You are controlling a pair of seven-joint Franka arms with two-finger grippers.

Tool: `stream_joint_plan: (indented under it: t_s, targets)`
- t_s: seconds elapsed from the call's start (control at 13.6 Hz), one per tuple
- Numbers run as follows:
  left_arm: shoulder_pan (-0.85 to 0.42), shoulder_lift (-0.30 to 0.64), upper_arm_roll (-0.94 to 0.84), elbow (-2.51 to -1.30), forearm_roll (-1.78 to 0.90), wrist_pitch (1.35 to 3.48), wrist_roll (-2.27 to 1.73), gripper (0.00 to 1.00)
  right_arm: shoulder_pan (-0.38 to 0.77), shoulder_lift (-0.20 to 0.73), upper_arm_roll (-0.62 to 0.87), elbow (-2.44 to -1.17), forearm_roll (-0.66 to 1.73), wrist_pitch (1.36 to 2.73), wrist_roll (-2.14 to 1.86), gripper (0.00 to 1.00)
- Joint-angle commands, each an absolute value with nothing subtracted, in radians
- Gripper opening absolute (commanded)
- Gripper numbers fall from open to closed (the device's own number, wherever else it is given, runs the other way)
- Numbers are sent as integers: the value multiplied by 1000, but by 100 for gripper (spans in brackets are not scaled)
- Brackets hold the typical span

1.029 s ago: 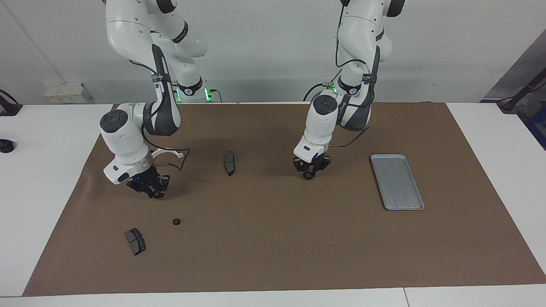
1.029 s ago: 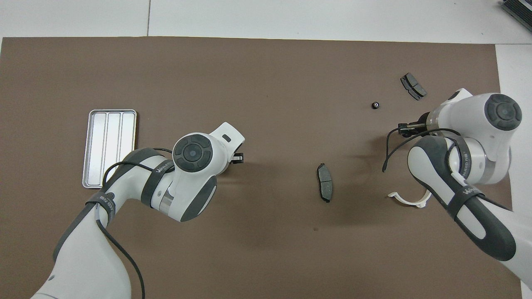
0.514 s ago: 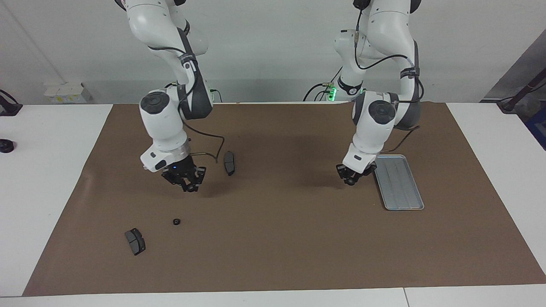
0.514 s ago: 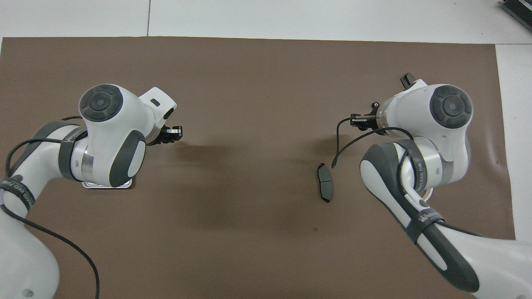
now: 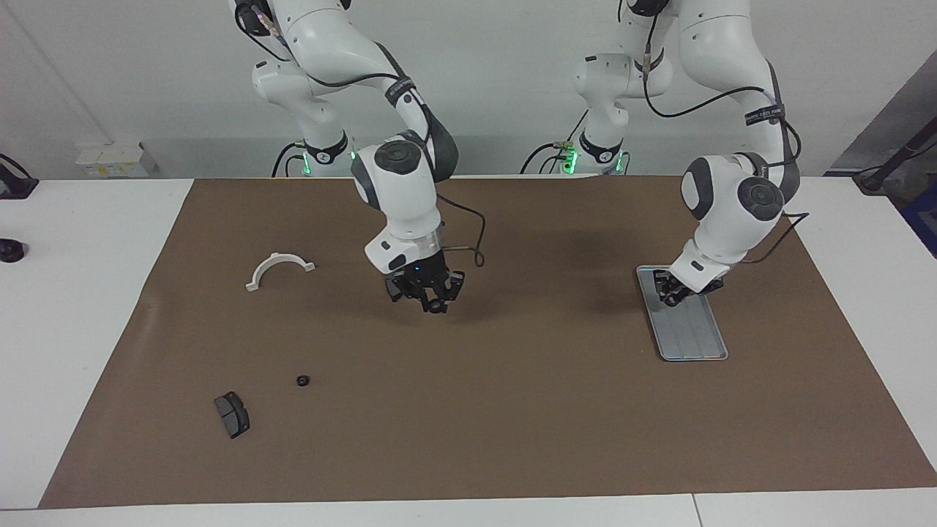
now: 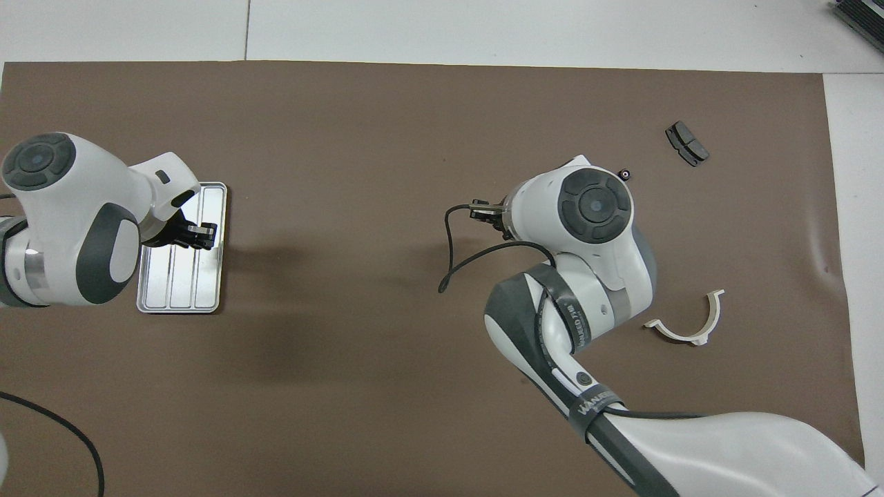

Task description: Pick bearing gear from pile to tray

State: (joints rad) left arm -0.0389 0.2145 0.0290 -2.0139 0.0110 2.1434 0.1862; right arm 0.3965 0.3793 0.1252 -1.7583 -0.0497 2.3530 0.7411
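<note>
What remains of the pile lies toward the right arm's end: a white half-ring (image 5: 280,268) (image 6: 690,324), one small black bearing gear (image 5: 302,380) (image 6: 624,174) and a dark brake pad (image 5: 232,414) (image 6: 687,143). My right gripper (image 5: 435,304) (image 6: 483,209) hangs over the middle of the mat, shut on a small dark gear at its fingertips. The silver tray (image 5: 692,337) (image 6: 179,290) lies toward the left arm's end. Over the middle of it my left gripper (image 5: 675,291) (image 6: 202,233) is shut on another small gear. The right arm hides the second brake pad.
A brown mat (image 5: 512,410) covers most of the white table. The right arm's loose black cable (image 6: 449,262) hangs over the mat's middle. A small black object (image 5: 10,250) sits on the bare table past the right arm's end of the mat.
Both arms swung toward the left arm's end. The left gripper went from the mat's middle to over the tray. The right gripper left the pile, uncovering the half-ring and covering a brake pad.
</note>
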Motion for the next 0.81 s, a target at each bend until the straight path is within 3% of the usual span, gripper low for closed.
stream_joint_plan:
  t_s: [0.0, 0.15, 0.22, 0.44, 0.51, 0.73]
  targets:
    - [17, 163, 20, -2088, -2, 2148, 312, 0, 477, 535, 121, -1555, -116, 2275, 868, 0]
    - [40, 152, 20, -2112, -2, 2157, 363, 0, 515, 607, 123, -1453, -133, 2240, 936, 0]
    - [44, 149, 20, -2126, -2, 2164, 371, 7, 538, 630, 123, -1425, -133, 2234, 948, 0]
    - [40, 149, 20, -2132, -2, 2178, 373, 77, 577, 669, 124, -1408, -135, 2275, 969, 0]
    - [37, 150, 20, -2126, -2, 2181, 374, 86, 580, 664, 126, -1423, -132, 2289, 968, 0]
    - [28, 161, 18, -2097, -2, 2183, 364, 88, 614, 657, 126, -1463, -132, 2289, 969, 0]
